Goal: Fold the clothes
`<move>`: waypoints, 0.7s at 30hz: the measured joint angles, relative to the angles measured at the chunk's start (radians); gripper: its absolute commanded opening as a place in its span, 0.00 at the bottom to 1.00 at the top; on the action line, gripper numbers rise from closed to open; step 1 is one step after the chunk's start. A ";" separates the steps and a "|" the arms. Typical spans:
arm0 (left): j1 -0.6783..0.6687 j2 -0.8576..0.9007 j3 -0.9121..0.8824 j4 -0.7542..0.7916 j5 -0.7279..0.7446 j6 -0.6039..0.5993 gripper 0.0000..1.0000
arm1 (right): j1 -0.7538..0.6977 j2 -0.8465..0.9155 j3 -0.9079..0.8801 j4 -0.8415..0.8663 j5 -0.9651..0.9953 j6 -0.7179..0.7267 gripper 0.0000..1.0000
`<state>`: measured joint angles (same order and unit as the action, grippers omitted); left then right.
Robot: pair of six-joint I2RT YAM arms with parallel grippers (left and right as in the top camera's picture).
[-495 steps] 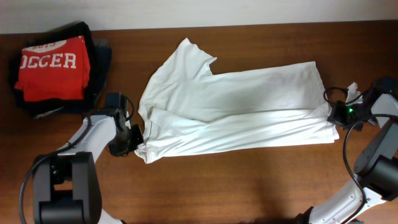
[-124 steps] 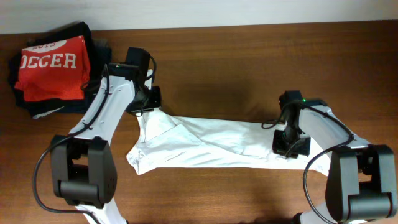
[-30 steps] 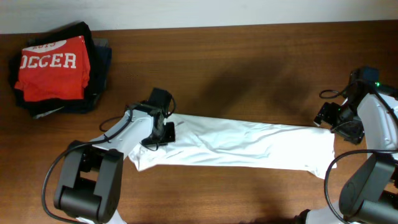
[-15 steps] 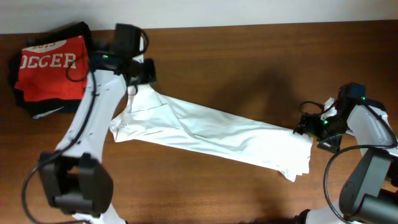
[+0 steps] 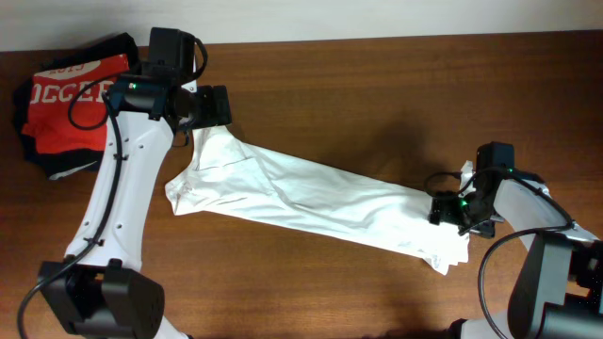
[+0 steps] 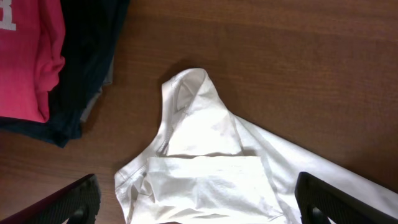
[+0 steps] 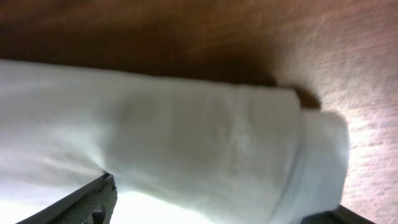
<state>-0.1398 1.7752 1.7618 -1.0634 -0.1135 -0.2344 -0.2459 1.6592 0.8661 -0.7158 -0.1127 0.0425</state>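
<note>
The clothes, a white T-shirt (image 5: 320, 198), lie folded into a long strip running diagonally from the far left down to the near right. My left gripper (image 5: 213, 105) hovers open high above the strip's left end. In the left wrist view its gripper (image 6: 199, 214) has wide-spread jaws with the folded collar end of the shirt (image 6: 205, 168) loose on the wood below. My right gripper (image 5: 450, 209) sits low over the strip's right end. In the right wrist view its gripper (image 7: 211, 211) is open, and the shirt (image 7: 186, 137) fills the space between the jaws.
A stack with a red lettered shirt (image 5: 66, 99) on dark garments (image 5: 132, 56) sits at the far left corner, close to my left arm. The left wrist view shows the red shirt (image 6: 25, 56) and dark cloth (image 6: 81, 62). Bare wooden table (image 5: 377, 94) lies behind the strip.
My left gripper carried the shirt's left end up toward the far left, then opened and let it go. The right gripper moved in over the shirt's right end.
</note>
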 measured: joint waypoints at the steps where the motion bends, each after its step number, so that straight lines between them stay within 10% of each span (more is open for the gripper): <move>1: 0.000 0.000 0.000 0.000 0.000 0.000 0.99 | 0.001 0.000 0.000 0.012 0.002 0.000 0.75; 5: 0.000 0.000 0.000 0.000 0.000 0.000 0.99 | 0.001 0.002 -0.002 0.013 0.023 0.001 0.92; 21: 0.000 0.000 0.000 0.000 0.000 0.000 0.99 | 0.005 -0.011 0.019 -0.116 0.076 0.022 0.80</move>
<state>-0.1398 1.7752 1.7618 -1.0634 -0.1139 -0.2344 -0.2413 1.6485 0.8852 -0.8318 -0.0364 0.0643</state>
